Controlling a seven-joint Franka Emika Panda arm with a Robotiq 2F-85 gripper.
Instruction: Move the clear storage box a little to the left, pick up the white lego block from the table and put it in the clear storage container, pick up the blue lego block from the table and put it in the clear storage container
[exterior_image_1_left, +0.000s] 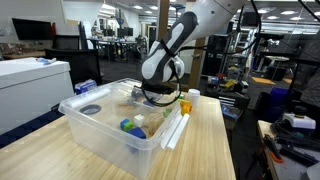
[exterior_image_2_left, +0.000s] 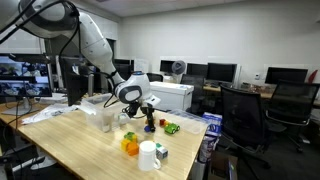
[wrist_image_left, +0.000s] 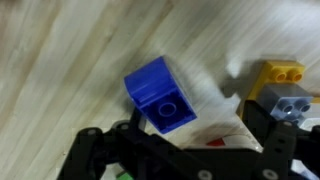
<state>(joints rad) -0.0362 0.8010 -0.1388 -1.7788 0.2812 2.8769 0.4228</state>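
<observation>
The clear storage box (exterior_image_1_left: 92, 120) stands on the wooden table, with coloured pieces inside it. My gripper (exterior_image_1_left: 160, 98) hangs over the table beyond the box and also shows in an exterior view (exterior_image_2_left: 147, 118). In the wrist view the gripper (wrist_image_left: 190, 130) is open, with its black fingers (wrist_image_left: 95, 150) spread wide. The blue lego block (wrist_image_left: 160, 92) lies tilted just ahead of the fingers, free of them. A white piece (wrist_image_left: 235, 125) with a small red mark sits between the fingers. Whether it is the white lego block I cannot tell.
A yellow block (wrist_image_left: 280, 72) with a grey block (wrist_image_left: 292, 105) on it lies to the right of the gripper; the yellow block (exterior_image_1_left: 185, 103) sits by the box. A white strip (exterior_image_1_left: 175, 130) lies along the box's side. An orange object (exterior_image_2_left: 130, 145), a white cup (exterior_image_2_left: 148, 155) and a green toy (exterior_image_2_left: 172, 128) stand near the table edge.
</observation>
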